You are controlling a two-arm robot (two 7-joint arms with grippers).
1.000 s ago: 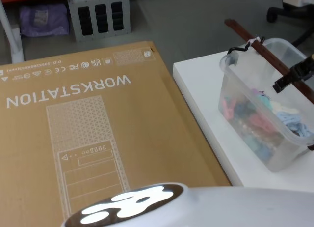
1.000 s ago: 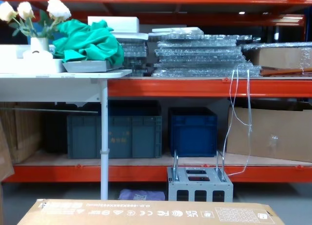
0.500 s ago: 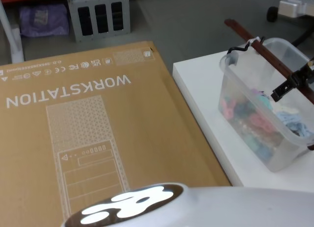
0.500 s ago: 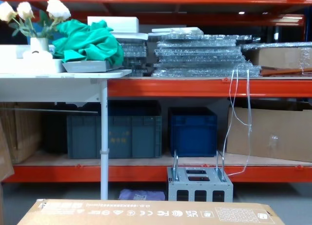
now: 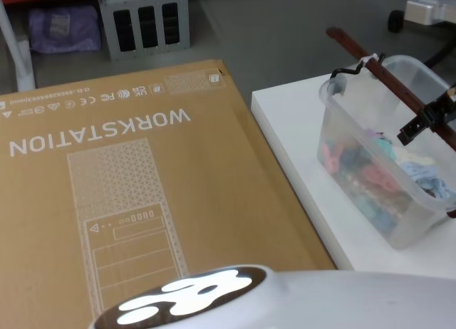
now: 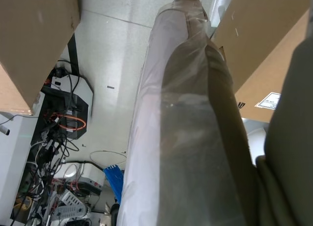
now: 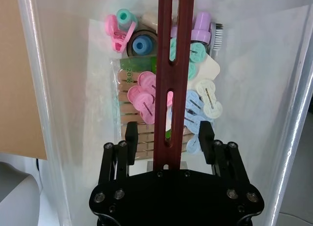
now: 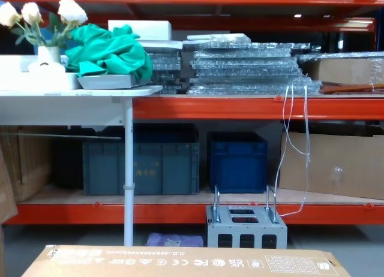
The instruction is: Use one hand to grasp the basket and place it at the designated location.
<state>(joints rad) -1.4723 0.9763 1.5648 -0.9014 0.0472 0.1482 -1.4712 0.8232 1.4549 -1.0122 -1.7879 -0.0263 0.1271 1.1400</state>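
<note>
Head camera looks down on WORKSTATION carton (image 5: 128, 186) and basket (image 5: 356, 179); right wrist camera close above that basket; chest camera faces orange racking (image 8: 240, 106), sharing carton's edge

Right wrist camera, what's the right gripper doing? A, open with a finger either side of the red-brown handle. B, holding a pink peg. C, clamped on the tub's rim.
A: the right gripper is open, its fingers flanking the handle of the basket with gaps showing.
</note>
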